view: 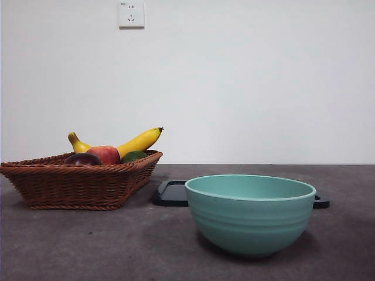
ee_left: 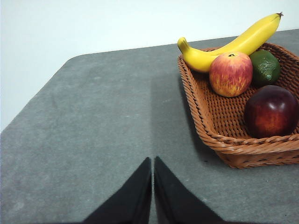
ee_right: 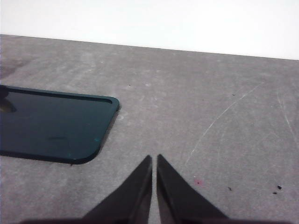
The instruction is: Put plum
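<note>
Left wrist view is showing the left pincer [ee_left: 153, 161] hanging above the bare table [ee_left: 103, 121] with its two black jaws pressed together, holding nothing. The plum [ee_left: 271, 111] is lying ahead of that pincer and off to one side, well apart from it, resting in the near corner of the wicker basket [ee_left: 219, 135]. Farther from the pincer the apple [ee_left: 231, 73], a dark green fruit [ee_left: 265, 66] and the banana [ee_left: 233, 44] are sitting in the same basket, the apple close beside the plum. The plum is looking round, glossy and smooth, so it is probably going to be firm but slippery; I would judge the safest hold to be across its widest middle, coming down from above with the jaws well apart, clear of the basket wall and the apple. The right pincer [ee_right: 154, 161] is waiting with its jaws likewise together, over table near a dark flat tray [ee_right: 51, 126], empty. Across the table a teal bowl [view: 251, 213] is standing in front of that tray, well apart from the basket
</note>
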`<state>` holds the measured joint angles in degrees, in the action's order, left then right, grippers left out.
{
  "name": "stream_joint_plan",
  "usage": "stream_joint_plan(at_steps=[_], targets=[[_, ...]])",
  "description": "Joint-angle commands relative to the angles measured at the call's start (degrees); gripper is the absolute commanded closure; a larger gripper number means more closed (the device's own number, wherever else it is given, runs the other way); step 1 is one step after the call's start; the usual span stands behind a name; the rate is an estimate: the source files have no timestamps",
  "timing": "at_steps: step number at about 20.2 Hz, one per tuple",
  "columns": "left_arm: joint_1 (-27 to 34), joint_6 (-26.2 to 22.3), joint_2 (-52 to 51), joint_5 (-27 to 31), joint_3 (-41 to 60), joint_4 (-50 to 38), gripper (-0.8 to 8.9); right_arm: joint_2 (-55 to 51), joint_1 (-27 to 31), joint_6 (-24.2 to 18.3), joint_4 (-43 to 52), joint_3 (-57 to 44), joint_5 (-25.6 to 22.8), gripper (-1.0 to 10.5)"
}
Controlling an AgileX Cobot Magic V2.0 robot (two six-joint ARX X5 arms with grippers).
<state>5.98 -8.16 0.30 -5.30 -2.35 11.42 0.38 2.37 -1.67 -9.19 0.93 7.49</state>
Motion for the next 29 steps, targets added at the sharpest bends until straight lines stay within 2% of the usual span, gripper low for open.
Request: stream_joint_plan(at_steps=[1,3,9,13,16,18,20,24,29], targets=[[0.1,0.3,-0.1,0.0,1.1,0.5,8.06,-0.2,0.2,0.8,0.3,-0.2,0.0,9.4],[0.1,1.1,-0.1,-0.1,1.1,0.5,8.06,-0.2,0.1,1.3,0.5,-0.2,0.0,9.4],[0.1,13.2,-0.1,-0.1,1.1,-0.7,8.06,-0.2,0.1,6.3,3.2,-0.2,0.1,9.4],[0.1,17.6,-0.1,-0.1,1.0,-0.7,8.06,-0.2,0.1,9.4,3.3,-0.2,0.0,9.4],[0.1,24.4,-0.1,-0.1,1.0,-0.7,8.06,-0.2,0.1,14.0,3.0,-0.2,0.0,9.4],[0.1,27.6,-0.1,-0.1,0.8,-0.7,8.06,-0.2,0.1,15.2,3.1,-0.2,0.7,9.4],[0.1,29.6,-0.1,-0.1,0.5,-0.7,8.06,-0.2,0.1,15.5,3.2,-0.1,1.7,9.4],[0.1,32.6,-0.1,-0.7,-1.1,-0.3,8.05,-0.2,0.1,18.7,3.1,1.0,1.7,9.4],[0.0,33.1,0.2,-2.8,-5.6,3.8,8.04,-0.1,0.1,20.1,1.7,5.2,1.7,9.4]])
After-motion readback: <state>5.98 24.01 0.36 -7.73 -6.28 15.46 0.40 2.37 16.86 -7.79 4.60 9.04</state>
